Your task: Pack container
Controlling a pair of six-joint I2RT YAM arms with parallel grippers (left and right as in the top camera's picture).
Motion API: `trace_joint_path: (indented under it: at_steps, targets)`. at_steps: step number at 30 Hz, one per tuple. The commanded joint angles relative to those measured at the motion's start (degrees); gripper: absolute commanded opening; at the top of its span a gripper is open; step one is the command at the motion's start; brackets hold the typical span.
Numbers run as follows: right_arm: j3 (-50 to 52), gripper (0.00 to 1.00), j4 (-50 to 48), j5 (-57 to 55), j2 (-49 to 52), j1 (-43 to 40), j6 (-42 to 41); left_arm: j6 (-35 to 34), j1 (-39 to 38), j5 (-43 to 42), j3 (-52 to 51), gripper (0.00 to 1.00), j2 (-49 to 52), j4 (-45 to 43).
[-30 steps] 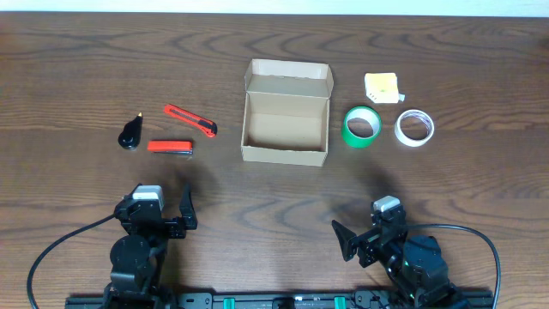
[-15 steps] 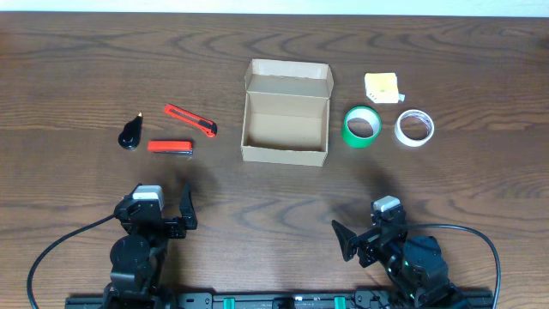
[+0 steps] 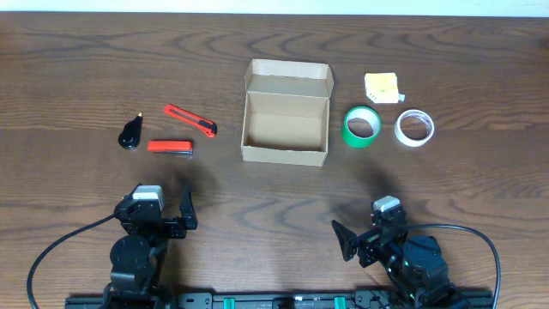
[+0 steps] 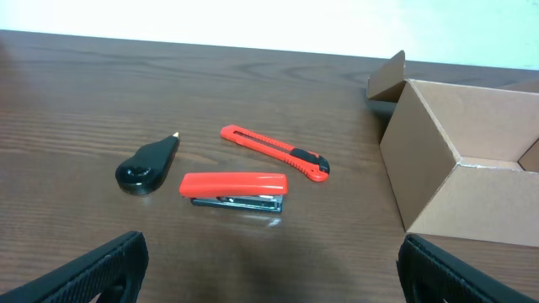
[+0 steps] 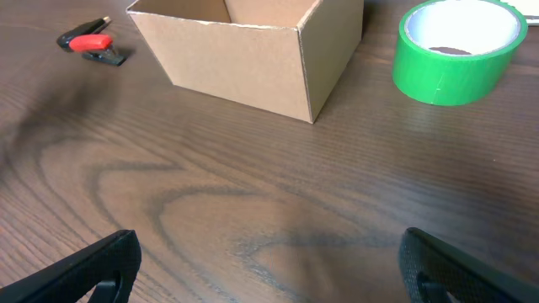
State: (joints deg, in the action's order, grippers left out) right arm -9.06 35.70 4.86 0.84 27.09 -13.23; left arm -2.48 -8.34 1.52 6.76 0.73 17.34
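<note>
Small tan cardboard box point(image 3: 285, 123), flap lid up, nothing inside. Sits forward-right of left claw point(image 3: 161, 213), forward-left of right claw point(image 3: 367, 235), broad side facing both. Both claws spread wide, gripping nothing. Right arm looks slightly closer tbh.

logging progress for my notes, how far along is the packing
Nothing is packed yet: the box sits open and empty. Nothing is in hand; the left end effector and right end effector are open, away from everything. Likely still to go in: stapler, cutter, small black item, green tape, white tape, yellow pad.
</note>
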Motion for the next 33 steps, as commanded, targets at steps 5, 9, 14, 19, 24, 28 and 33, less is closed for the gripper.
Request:
trace_joint_path:
  at_steps: [5, 9, 14, 19, 24, 28, 33]
  targets:
    - [0.2, 0.99, -0.1, -0.6, -0.5, 0.4, -0.7, 1.2, 0.3, 0.3, -1.5, 0.95, -0.5, 0.1]
    - [0.2, 0.99, -0.1, -0.6, -0.5, 0.4, -0.7, 1.2, 0.3, 0.3, -1.5, 0.95, -0.5, 0.1]
    - [0.2, 0.99, -0.1, -0.6, -0.5, 0.4, -0.7, 1.2, 0.3, 0.3, -1.5, 0.95, -0.5, 0.1]
    - [0.2, 0.99, -0.1, -0.6, -0.5, 0.4, -0.7, 1.2, 0.3, 0.3, -1.5, 0.95, -0.5, 0.1]
    - [0.2, 0.99, -0.1, -0.6, -0.5, 0.4, -0.7, 1.2, 0.3, 0.3, -1.5, 0.95, -0.5, 0.1]
    - [0.2, 0.99, -0.2, -0.6, -0.5, 0.4, -0.7, 1.2, 0.3, 0.3, -1.5, 0.95, -0.5, 0.1]
    - [0.2, 0.99, -0.2, 0.0, -0.5, 0.3, -6.6, 1.2, 0.3, 0.3, -1.5, 0.95, -0.5, 0.1]
